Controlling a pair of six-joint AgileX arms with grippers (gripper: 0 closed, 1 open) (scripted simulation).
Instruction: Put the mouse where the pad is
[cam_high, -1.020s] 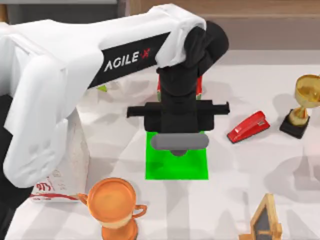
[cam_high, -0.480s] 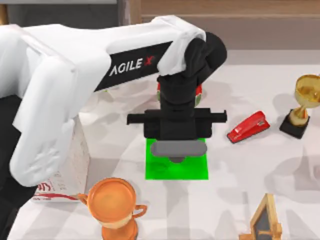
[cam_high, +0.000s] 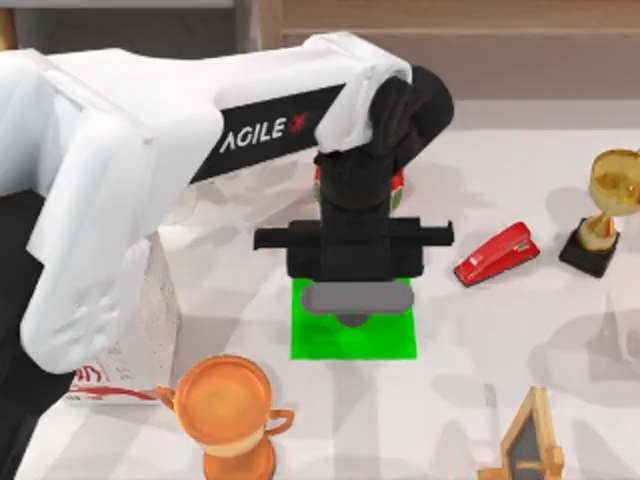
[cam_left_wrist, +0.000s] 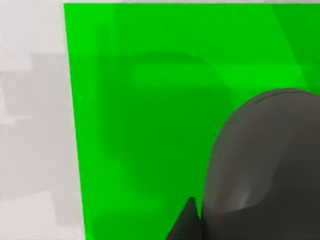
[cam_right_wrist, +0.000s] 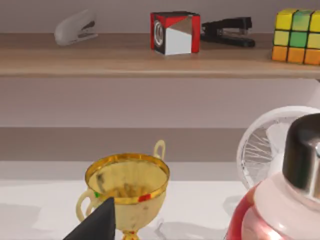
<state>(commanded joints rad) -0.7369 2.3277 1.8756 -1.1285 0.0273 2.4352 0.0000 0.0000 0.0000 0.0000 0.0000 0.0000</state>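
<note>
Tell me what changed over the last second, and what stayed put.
The left arm moved slightly down in the top view during the first half second, then held. Its gripper hangs over the green pad, with the dark grey mouse at it, over the pad. Whether the fingers grip the mouse cannot be told. The pad, red stapler, gold trophy and orange trophy did not move.
</note>
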